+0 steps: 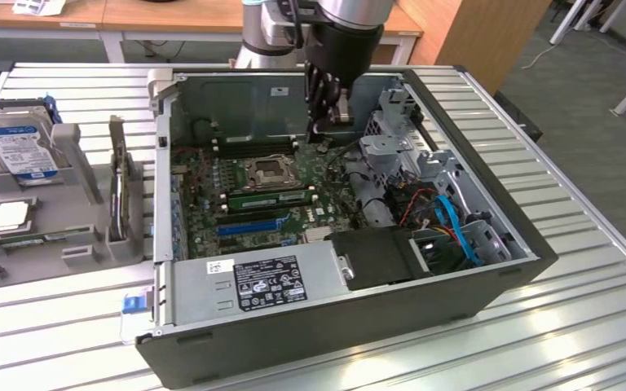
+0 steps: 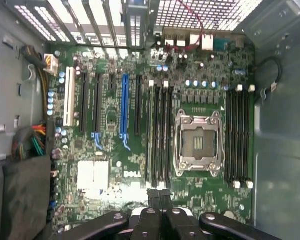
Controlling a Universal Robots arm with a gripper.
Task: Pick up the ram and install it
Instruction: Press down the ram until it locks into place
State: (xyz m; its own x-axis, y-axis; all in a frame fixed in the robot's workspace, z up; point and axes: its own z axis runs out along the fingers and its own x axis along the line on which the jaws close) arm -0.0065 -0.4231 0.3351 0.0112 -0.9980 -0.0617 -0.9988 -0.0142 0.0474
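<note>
1. Exterior view: the ram is a green stick standing on edge in the near bank of memory slots, just on the near side of the processor socket. It looks seated, though I cannot tell whether the end latches have closed.
2. Handling, as a judgement: the ram should be light, thin and stiff, but fragile. It is best taken by its long bare top edge or its short ends, keeping off the chips and the contact edge. Its smooth faces could slip or tilt in a narrow grip.
3. The gripper hangs inside the case, far of the socket and towards the exterior view's right, well apart from the ram. Its fingers are pressed fully together with nothing between them.
4. The far bank of slots, on the other side of the socket, looks unfilled.
5. Around the motherboard stands the open computer case, with the power supply at its near side.
6. At the exterior view's left, a grey holder on the slatted table carries a hard drive and a square processor chip.
</note>
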